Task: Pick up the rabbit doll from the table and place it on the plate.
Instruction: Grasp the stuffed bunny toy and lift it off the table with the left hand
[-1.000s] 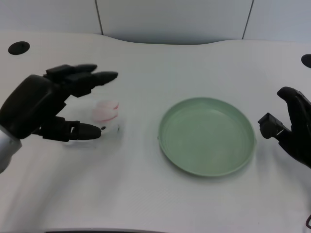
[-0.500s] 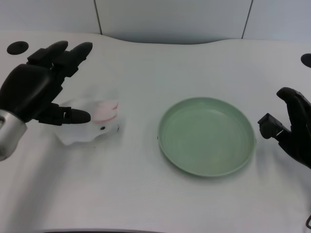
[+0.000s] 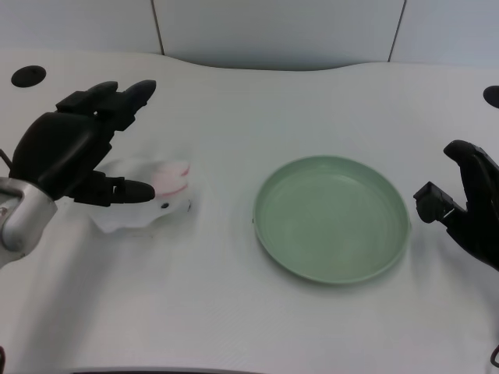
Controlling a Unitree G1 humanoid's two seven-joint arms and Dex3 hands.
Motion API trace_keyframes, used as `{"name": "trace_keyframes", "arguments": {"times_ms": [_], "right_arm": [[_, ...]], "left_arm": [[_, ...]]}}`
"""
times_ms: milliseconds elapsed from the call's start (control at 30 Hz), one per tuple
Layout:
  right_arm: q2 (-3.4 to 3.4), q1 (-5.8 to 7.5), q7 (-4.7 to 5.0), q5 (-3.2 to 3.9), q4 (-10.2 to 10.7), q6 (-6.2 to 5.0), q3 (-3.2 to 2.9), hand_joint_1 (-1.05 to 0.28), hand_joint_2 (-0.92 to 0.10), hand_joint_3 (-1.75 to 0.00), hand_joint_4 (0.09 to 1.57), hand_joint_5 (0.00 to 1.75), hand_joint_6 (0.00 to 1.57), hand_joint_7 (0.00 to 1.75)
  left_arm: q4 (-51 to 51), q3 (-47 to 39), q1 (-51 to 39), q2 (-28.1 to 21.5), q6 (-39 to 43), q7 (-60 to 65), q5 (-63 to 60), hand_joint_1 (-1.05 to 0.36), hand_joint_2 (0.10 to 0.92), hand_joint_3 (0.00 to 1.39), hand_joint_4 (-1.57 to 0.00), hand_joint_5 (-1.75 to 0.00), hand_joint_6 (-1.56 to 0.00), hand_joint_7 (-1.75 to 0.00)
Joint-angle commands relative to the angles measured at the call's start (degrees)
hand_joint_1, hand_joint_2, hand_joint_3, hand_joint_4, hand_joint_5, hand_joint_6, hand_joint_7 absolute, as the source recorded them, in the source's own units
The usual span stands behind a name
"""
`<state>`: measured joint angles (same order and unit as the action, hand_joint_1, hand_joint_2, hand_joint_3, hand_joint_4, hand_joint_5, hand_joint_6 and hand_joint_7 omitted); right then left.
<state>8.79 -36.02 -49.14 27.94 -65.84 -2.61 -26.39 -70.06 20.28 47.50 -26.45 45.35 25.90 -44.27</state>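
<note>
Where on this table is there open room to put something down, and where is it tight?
Bare table runs along the near edge, across the back behind the plate, and in the strip between the rabbit doll and the plate. The plate itself holds nothing. It is crowded at the left, where the left hand hangs over the doll.

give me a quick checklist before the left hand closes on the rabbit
1. Rabbit lying on the table, in reach: ok.
2. Left hand open, holding nothing: ok.
3. Fingers around the rabbit: not ok, they spread above and behind it; only the thumb lies across it.
4. Thumb touching the rabbit: cannot tell.
5. Plate empty: ok.
6. Path from rabbit to plate free: ok.
</note>
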Motion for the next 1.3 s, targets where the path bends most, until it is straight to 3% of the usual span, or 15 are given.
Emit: {"name": "trace_keyframes", "arguments": {"times_ms": [33, 400, 500, 567, 633, 933, 1133, 1200, 1300], "right_arm": [[0.72, 0.07, -0.09, 0.16, 0.0, -0.10, -0.42, -0.59, -0.92, -0.22, 0.84, 1.75, 0.79, 1.75], [0.72, 0.07, -0.09, 0.16, 0.0, -0.10, -0.41, -0.59, -0.92, -0.22, 0.84, 1.75, 0.79, 1.75], [0.75, 0.24, 0.24, -0.04, 0.3, 0.07, -0.19, -0.59, -0.92, -0.22, 0.84, 1.75, 0.78, 1.75], [0.70, 0.23, -0.34, 0.42, 0.4, 0.66, -0.43, -0.59, -0.92, -0.21, 0.84, 1.75, 0.79, 1.75], [0.66, 0.24, -0.62, 0.61, 0.5, 0.92, -0.57, -0.59, -0.92, -0.21, 0.84, 1.75, 0.79, 1.75], [0.81, 0.36, -0.32, 0.64, 0.8, 0.98, -0.74, -0.59, -0.92, -0.20, 0.85, 1.75, 0.79, 1.75], [0.75, 0.40, -0.47, 0.44, 0.8, 0.46, -0.62, -0.60, -0.92, -0.20, 0.85, 1.75, 0.79, 1.75], [0.77, 0.48, -0.62, 0.17, 0.8, -0.10, -0.41, -0.60, -0.92, -0.21, 0.85, 1.75, 0.80, 1.75], [0.74, 0.58, -0.66, 0.31, 1.0, 0.00, -0.46, -0.60, -0.92, -0.23, 0.85, 1.75, 0.80, 1.75]], "left_arm": [[-0.6, 0.7, 0.3, -1.0, -0.3, 1.1, 1.0, -1.05, 0.921, 0.28, -0.13, -0.09, -0.14, -0.05], [-0.6, 1.4, 0.3, -1.1, -0.4, 1.3, 1.5, -1.05, 0.921, 0.28, -0.13, -0.09, -0.14, -0.04], [-6.2, -2.0, 0.0, 5.4, -6.6, -7.0, 7.1, -1.05, 0.921, 0.30, -0.23, -0.14, -0.20, -0.06], [-8.6, 0.2, 3.4, 8.3, -17.3, -11.6, 5.4, -1.05, 0.921, 0.25, -0.35, -0.15, -0.29, -0.06], [-9.2, 1.4, 4.9, 9.2, -22.0, -13.5, 4.7, -1.05, 0.921, 0.23, -0.42, -0.14, -0.34, -0.05], [-9.2, 3.1, 5.1, 9.6, -23.7, -12.9, 4.3, -1.05, 0.921, 0.19, -0.54, -0.13, -0.40, -0.03], [-9.3, 4.1, 5.0, 9.8, -24.5, -13.3, 4.0, -1.05, 0.921, 0.17, -0.56, -0.09, -0.41, -0.02], [-9.3, 4.4, 5.2, 9.9, -25.2, -14.5, 4.1, -1.04, 0.921, 0.15, -0.52, -0.05, -0.40, -0.01], [-9.5, 6.1, 5.8, 10.1, -27.2, -15.9, 2.8, -1.05, 0.921, 0.20, -0.41, -0.01, -0.35, 0.00]]}}
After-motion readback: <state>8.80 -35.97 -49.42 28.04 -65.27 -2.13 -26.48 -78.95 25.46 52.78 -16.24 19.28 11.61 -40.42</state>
